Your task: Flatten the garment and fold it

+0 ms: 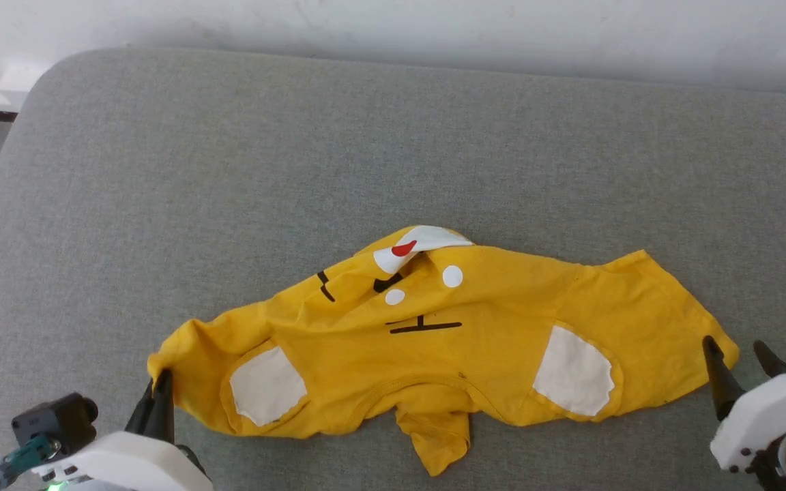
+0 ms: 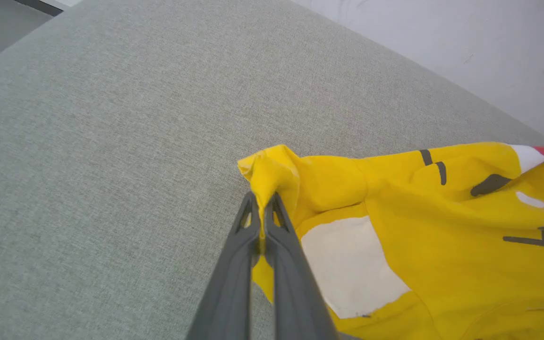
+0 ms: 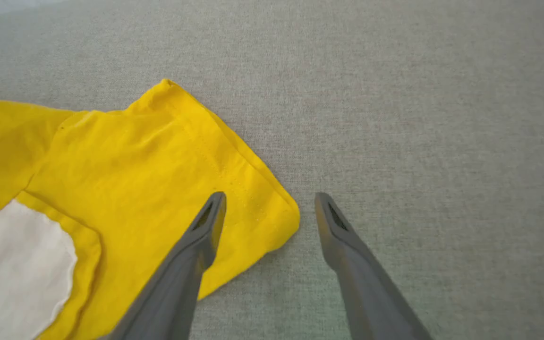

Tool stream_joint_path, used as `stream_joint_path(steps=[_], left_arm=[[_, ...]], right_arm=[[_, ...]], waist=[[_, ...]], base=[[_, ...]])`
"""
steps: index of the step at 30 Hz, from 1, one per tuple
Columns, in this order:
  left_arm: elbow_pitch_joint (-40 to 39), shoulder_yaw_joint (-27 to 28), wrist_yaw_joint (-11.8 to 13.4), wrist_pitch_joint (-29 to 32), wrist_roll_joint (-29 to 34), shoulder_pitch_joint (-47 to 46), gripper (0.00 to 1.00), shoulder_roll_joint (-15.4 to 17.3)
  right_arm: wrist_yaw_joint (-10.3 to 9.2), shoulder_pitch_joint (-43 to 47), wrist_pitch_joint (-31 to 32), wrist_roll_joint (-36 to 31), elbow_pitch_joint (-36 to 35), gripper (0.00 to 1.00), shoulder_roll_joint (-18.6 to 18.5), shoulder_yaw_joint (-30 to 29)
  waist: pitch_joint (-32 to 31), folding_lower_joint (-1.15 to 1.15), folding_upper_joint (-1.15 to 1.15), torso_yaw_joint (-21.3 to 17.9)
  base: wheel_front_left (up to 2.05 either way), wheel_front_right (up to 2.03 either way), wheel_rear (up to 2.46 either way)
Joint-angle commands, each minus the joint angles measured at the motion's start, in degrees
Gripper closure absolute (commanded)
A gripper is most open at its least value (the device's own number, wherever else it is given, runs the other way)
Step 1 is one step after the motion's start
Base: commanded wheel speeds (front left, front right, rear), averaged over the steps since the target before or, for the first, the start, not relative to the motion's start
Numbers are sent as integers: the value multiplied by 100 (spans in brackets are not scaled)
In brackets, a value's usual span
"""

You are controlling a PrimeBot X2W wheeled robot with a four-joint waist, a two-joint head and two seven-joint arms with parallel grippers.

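— Garment [image 1: 502,307] where?
— Rumpled, spread sideways on the grey cushion [image 1: 297,150].
— Left gripper [image 2: 263,198]?
— Clamped on one sleeve end.
— Right gripper [image 3: 270,198]?
— Wide apart, one finger over the other sleeve's corner.

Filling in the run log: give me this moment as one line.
stage: flattening | left gripper: shut on garment edge | right gripper: open, astride opposite garment corner | garment: wrinkled, unfolded, on grey surface
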Motion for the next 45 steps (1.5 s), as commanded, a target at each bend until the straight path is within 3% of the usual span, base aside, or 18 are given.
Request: stream_joint_path(steps=[1,7,14,15,16,19,23,33,40,45], left_arm=[[-5,-41,-29,-12,54,-138,100,-13],[19,-176,-50,25,80,-238,100,-33],[18,-245,-25,29,81,-252,100,-66],[17,-251,-20,28,79,-252,100,-71],[10,-258,-14,21,72,-250,100,-79],[19,-262,-7,1,58,-262,100,-92],[29,-259,-15,-53,-3,-295,100,-142],[-238,-61,-182,-485,-629,-640,100,-460],[-539,149,-241,-425,-1166,-1717,100,-518],[-335,290,-52,-32,-1358,-2969,100,-357]], right_arm=[[-4,-226,76,34,183,0,14,37],[-4,-478,249,-64,583,0,9,-10],[-4,-426,1100,-187,740,0,-104,100],[-4,-385,1320,-116,713,22,-123,154],[-4,-317,1685,50,580,100,-167,230],[-4,-250,2031,210,262,100,-249,284],[-4,-286,2047,305,-49,100,-261,253],[-4,-864,968,1089,-643,100,3,-21],[-4,-1867,388,1947,-718,100,12,259],[-4,-2962,406,1934,-644,100,13,492]], waist=[[96,0,0,51],[193,0,0,158],[257,0,0,269],[264,0,0,275],[281,0,0,278],[297,0,0,263],[286,0,0,211],[-195,0,0,-86],[-631,0,0,-363],[-944,0,0,-532]], base=[[0,0,0],[0,0,0],[0,0,0],[0,0,0],[0,0,0],[0,0,0],[0,0,0],[0,0,0],[0,0,0],[0,0,0]])
